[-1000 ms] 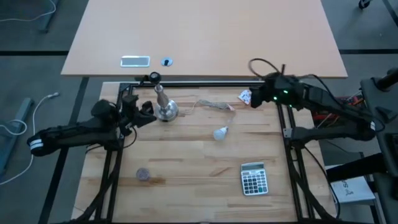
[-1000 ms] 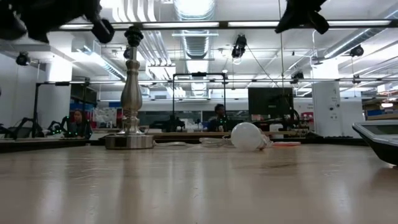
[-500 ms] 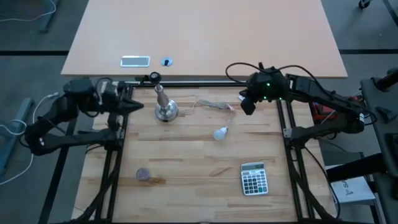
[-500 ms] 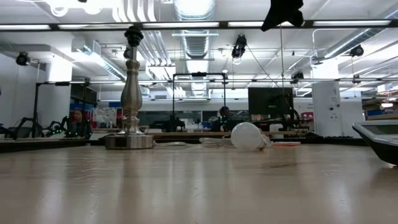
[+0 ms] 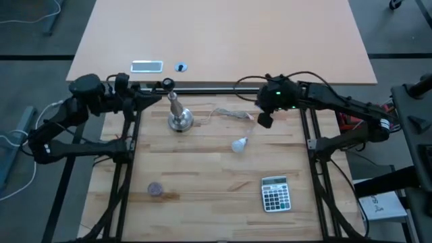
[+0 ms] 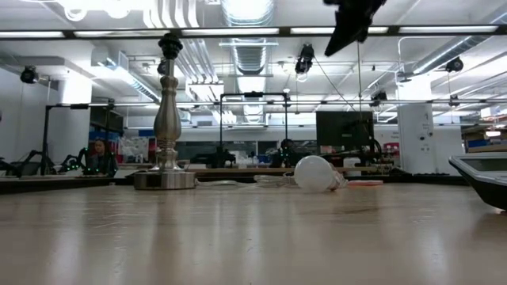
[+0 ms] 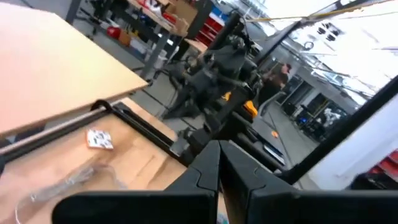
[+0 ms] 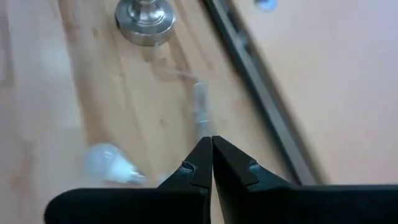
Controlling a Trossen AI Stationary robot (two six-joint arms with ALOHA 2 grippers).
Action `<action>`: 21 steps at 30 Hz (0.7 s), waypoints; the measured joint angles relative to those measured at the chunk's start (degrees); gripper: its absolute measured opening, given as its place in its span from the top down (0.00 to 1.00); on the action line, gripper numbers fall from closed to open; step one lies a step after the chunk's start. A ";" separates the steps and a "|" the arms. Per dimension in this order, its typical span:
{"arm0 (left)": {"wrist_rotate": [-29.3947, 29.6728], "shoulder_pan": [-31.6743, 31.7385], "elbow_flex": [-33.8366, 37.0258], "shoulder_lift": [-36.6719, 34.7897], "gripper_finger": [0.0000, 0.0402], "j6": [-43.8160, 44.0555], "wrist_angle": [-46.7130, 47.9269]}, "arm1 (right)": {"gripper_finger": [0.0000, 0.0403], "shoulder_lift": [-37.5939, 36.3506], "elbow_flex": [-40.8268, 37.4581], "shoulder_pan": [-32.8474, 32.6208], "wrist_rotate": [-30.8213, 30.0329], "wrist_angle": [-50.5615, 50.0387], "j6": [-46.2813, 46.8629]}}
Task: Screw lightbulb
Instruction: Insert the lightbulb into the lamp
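The white lightbulb (image 5: 239, 144) lies on its side near the middle of the table; it also shows in the low view (image 6: 317, 174) and in the right wrist view (image 8: 111, 159). The silver stand (image 5: 178, 115) stands upright on its round base at the far left. My right gripper (image 5: 264, 119) is shut and empty, raised above the table far and right of the bulb. My left gripper (image 5: 154, 98) is shut and empty, raised by the table's far left edge, left of the stand.
A clear cord (image 5: 233, 113) lies between the stand and a crumpled paper scrap (image 5: 266, 104) at the far right. A calculator (image 5: 276, 194) sits near the front right. A small round disc (image 5: 155, 189) lies at the front left. A dark rail (image 5: 202, 88) runs along the far edge.
My left arm has pulled back from beside the stand toward the table's left edge and risen, then edged toward the far edge. My right gripper has moved from the far right toward the table's middle, closer to the bulb. Bulb and stand have stayed put.
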State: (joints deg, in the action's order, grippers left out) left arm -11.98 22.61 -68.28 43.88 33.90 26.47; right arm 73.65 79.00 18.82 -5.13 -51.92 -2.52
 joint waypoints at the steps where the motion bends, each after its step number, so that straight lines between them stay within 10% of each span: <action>1: 0.16 0.00 -0.36 0.71 1.00 -0.72 -0.52 | 0.95 1.11 -0.05 0.18 2.66 -0.91 1.48; 11: -3.37 -0.02 1.69 6.41 1.00 0.46 1.58 | 0.67 15.58 -0.42 -0.48 19.92 -3.37 -7.08; 21: 2.27 -0.02 2.72 7.34 1.00 1.08 1.54 | 0.41 25.26 -0.58 -0.45 19.98 -6.38 -34.54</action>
State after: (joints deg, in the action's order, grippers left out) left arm -9.71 22.59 -65.56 51.21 34.98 28.01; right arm 98.91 78.43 18.37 14.85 -58.30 -37.06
